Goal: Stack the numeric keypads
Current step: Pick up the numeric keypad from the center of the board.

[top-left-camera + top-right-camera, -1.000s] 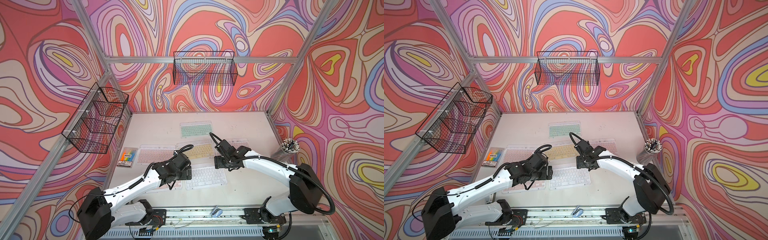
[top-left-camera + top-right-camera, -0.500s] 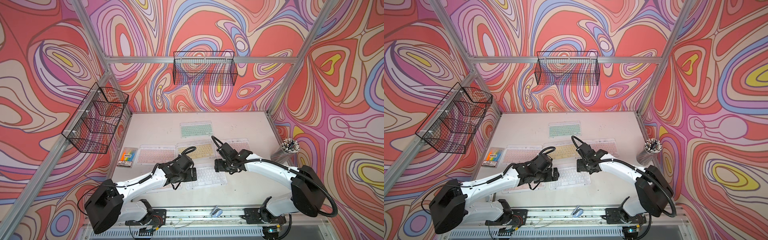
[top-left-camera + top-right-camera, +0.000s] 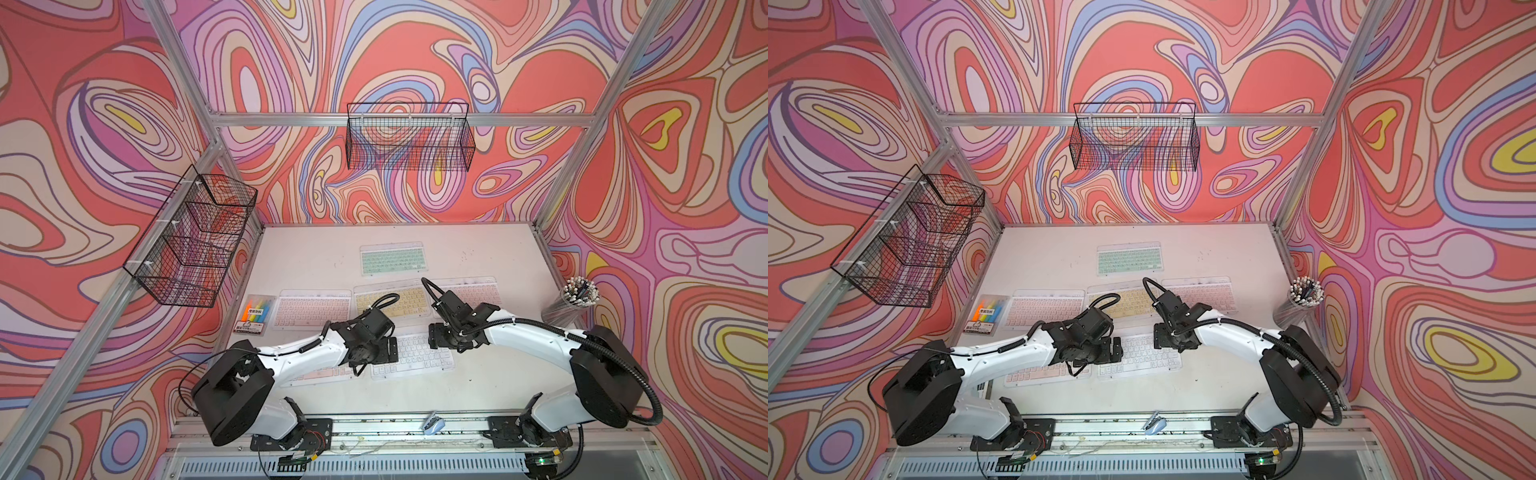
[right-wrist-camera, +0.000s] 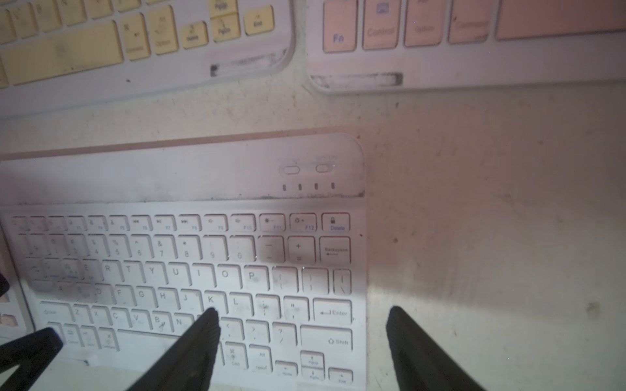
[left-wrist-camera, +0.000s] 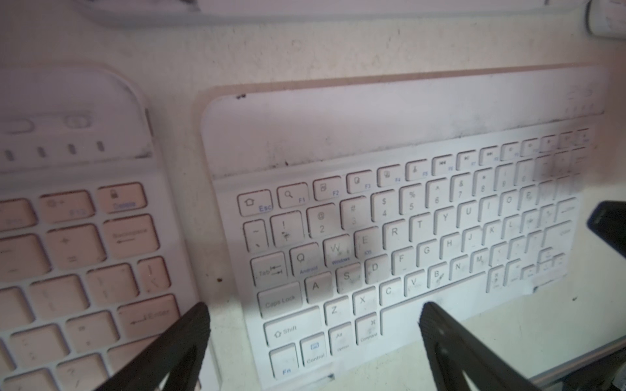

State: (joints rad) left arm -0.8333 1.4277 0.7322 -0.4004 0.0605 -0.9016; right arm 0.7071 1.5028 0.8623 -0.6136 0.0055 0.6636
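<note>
white keypad [image 3: 415, 359] flat on the surface [image 3: 478, 390], toward the front edge, between both tools. left tool [image 5: 315, 306] released, jaws wide, low over the keypad's left end: one fingertip [image 5: 189, 331] above the gap toward the near pink keypad [image 5: 67, 254], the other by the space bar. right tool [image 4: 302, 310] released too, straddling the keypad's right end: one fingertip [image 4: 203, 331] over the k/m keys, the other over bare surface past the enter key. nothing gripped by either; contact with the keys not clear. near pink keypad just beside the white one, partly under the left arm. further back, a row: left pink keypad [image 3: 311, 309], yellow keypad [image 3: 409, 301] slightly skewed, right pink keypad [image 3: 478, 291] partly behind the right wrist. mint keypad [image 3: 392, 258] alone behind that row. all six lying single, unstacked. highlighter packet [image 3: 254, 313] at the left edge beside the left pink keypad; cup of pens [image 3: 575, 299] at the right edge. back wire basket [image 3: 409, 141] and side wire basket [image 3: 191, 237] up on the walls.
</note>
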